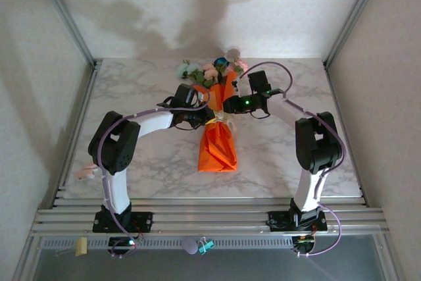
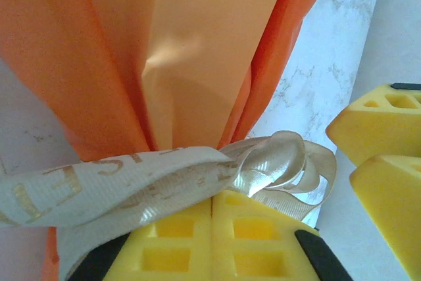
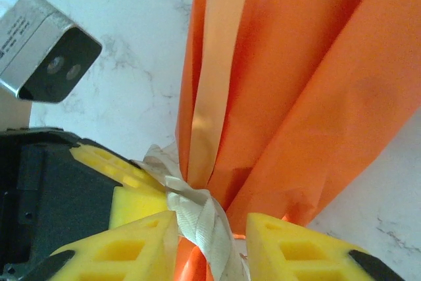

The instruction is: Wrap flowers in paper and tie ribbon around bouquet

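Marble-patterned white tabletop (image 1: pixel 125 90), boxed in by pale panels: the slim bouquet of orange paper and artificial blooms (image 1: pixel 217 123) lies with its long axis running straight away from my bases. Its pink, whitish and blue flowers (image 1: pixel 212 70) are at the far end, and the flared skirt of the bright orange paper sheet (image 1: pixel 218 153) is at the near end.

Both my arms meet at its waist, where the narrow cream ribbon with gold lettering (image 2: pixel 131 185) cinches the paper. My left gripper (image 2: pixel 211 222) reaches in from the left with its yellow fingers pressed flat together. The cream ribbon's looped end lies over their tips (the pinch itself is hidden under the loop, so I judge it held rather than see it).

My right gripper (image 3: pixel 210 231) faces it from the right with its fingers parted partway. The twisted ribbon strand runs up through the gap, gripped by neither.

The knot sits just ahead of my right fingertips, nearer them than my left. The ribbon crosses the bouquet's axis, so I judge any tightening pull must go sideways, each arm towards its own side.
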